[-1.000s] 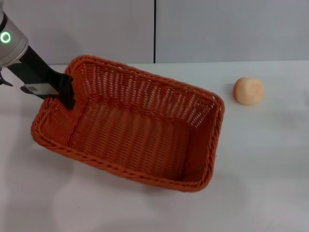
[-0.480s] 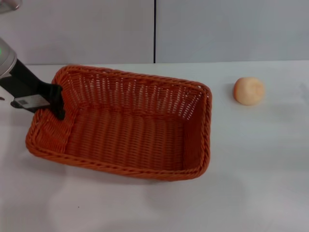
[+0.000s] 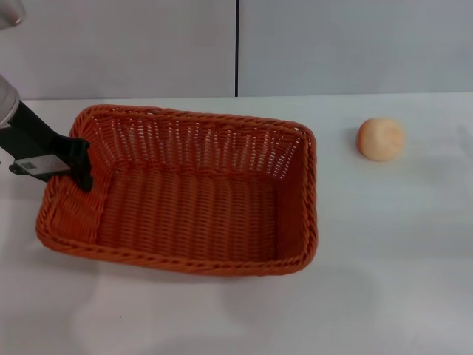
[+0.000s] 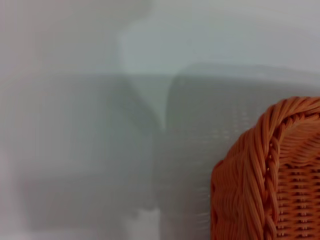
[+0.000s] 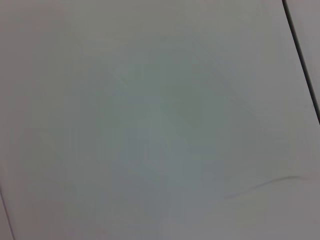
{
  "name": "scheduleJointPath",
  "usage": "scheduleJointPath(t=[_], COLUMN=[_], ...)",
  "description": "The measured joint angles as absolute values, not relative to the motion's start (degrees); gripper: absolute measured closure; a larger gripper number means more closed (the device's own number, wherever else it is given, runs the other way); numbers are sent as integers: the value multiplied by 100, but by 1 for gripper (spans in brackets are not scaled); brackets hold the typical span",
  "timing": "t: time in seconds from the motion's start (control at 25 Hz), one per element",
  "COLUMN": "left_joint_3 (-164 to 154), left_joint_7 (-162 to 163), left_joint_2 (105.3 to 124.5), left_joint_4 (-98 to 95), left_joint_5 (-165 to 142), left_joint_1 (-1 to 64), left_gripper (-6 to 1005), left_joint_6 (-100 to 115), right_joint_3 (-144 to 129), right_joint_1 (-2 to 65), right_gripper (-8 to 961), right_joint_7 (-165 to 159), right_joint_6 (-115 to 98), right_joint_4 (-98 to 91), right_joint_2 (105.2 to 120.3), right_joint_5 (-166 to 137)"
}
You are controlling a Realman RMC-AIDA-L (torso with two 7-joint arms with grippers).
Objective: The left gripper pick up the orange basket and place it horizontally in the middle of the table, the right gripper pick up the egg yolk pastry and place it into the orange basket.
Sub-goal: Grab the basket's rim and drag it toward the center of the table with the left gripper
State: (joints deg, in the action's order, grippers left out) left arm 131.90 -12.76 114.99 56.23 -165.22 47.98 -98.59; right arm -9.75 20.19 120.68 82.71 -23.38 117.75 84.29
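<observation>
Swung level, orange basket (image 3: 185, 196) rests on table, held by left gripper (image 3: 81, 166).

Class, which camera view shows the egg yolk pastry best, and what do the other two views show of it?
The head view: the egg yolk pastry sits whole and unobstructed on the table, well apart from the orange basket. Neither wrist view shows the pastry at all.

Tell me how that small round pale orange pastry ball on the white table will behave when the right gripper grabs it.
The small round pale orange pastry ball sits alone on the white table, so a sideways nudge would probably roll it. Its slight dent suggests a soft crust that may crush under a firm squeeze. It looks light for its size.
</observation>
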Motion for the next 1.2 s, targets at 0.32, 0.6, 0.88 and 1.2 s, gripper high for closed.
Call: scheduleJointPath(t=[0.32,0.6,0.88,1.2], left_joint_3=[13218,13263,13254,13258], left_joint_7=[-1387,-1499,-1595,-1716], left_joint_2=[11565,11571,11598,11616], left_joint_4=[5567,5625,5549,5580], left_joint_5=[-16501,-16475,-16292,-16199], left_joint_1=[4751,4684,4645,4599], left_gripper=[872,874,868,855], left_joint_6=[-9941,-10062,-10105,-10089], right_joint_3=[-975,-975,-975,-975], right_joint_1=[1981,1986,1977,1965], right_gripper=[302,303,303,304], right_joint_7=[12067,12068,12068,12068], right_joint_6=[8276,8271,8272,8282], right_joint_4=[-2333,-2331,-2338,-2338], right_joint_2=[11786,11802,11808,11801], right_joint_5=[8429,8429,8417,8364])
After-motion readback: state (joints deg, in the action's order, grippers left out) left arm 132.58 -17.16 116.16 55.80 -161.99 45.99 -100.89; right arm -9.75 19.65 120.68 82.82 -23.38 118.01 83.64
